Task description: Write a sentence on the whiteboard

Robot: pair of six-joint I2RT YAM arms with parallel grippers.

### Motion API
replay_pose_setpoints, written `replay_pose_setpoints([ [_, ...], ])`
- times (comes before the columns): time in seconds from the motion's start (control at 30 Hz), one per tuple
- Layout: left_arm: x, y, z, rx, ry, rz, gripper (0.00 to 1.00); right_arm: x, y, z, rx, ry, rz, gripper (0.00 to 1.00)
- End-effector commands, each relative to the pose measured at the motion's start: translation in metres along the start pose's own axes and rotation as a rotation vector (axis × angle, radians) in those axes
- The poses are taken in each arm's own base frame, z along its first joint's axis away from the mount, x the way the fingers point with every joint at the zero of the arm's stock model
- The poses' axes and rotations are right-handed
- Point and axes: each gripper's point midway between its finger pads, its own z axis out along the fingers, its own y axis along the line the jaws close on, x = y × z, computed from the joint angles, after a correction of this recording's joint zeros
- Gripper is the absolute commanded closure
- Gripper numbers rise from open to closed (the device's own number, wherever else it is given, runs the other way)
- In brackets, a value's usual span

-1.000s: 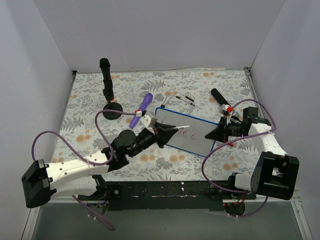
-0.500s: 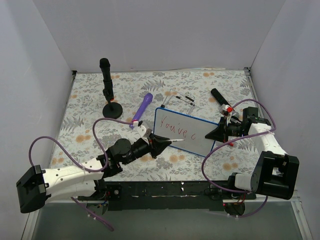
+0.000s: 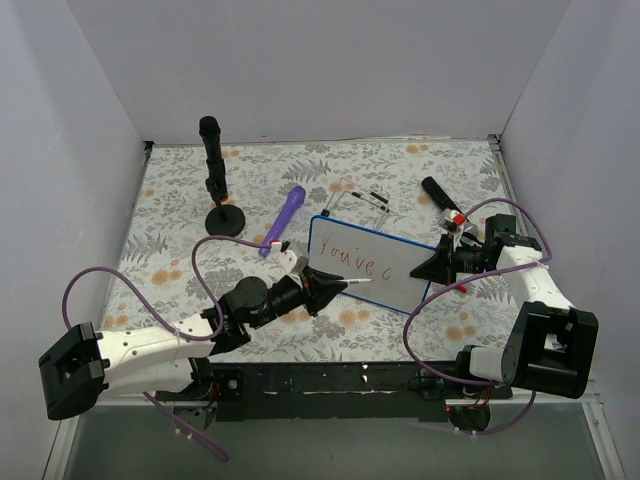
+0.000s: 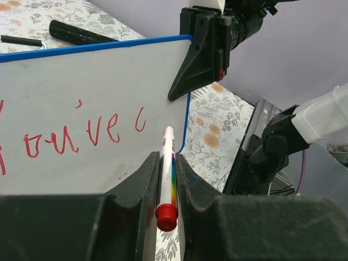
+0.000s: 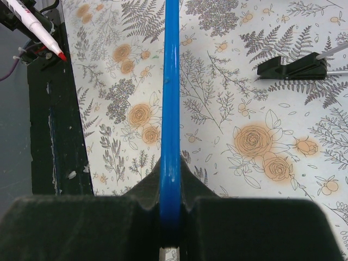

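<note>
The whiteboard (image 3: 395, 262) lies tilted on the floral table, and its blue rim (image 5: 171, 98) is clamped edge-on in my shut right gripper (image 5: 170, 171) at the right corner (image 3: 432, 265). Red handwriting, the start of the sentence (image 4: 81, 133), reads "You've c" along the board (image 3: 350, 258). My left gripper (image 4: 167, 157) is shut on a white marker (image 4: 168, 142) with a rainbow stripe and a red end cap. It reaches in from the board's near edge (image 3: 335, 283). The marker tip sits close to the "c"; I cannot tell whether it touches the board.
A black stand with an upright post (image 3: 215, 180) is at the back left. A purple pen-like object (image 3: 284, 218) lies left of the board, a black marker (image 3: 440, 195) behind its right corner, and thin black pieces (image 3: 365, 197) behind its far edge.
A second ago the left gripper hung over the board, covering part of the writing. It has pulled back to the near edge, so "You've c" shows. The right gripper has not moved.
</note>
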Motion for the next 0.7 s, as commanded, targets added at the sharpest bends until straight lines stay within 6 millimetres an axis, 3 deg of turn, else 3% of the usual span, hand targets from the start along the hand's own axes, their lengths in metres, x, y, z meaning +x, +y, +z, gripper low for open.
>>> replay_pose_setpoints([
  [0.0, -0.001, -0.007, 0.003, 0.028, -0.017, -0.011, 1.00, -0.011, 0.007, 0.001, -0.032, -0.041, -0.005, 0.99],
  [0.37, 0.011, -0.007, 0.012, 0.032, -0.003, -0.010, 1.00, -0.012, 0.007, 0.001, -0.034, -0.041, -0.009, 0.99],
  [0.67, 0.032, -0.008, 0.040, 0.042, 0.020, 0.008, 1.00, -0.011, 0.007, 0.001, -0.032, -0.039, -0.008, 0.99],
])
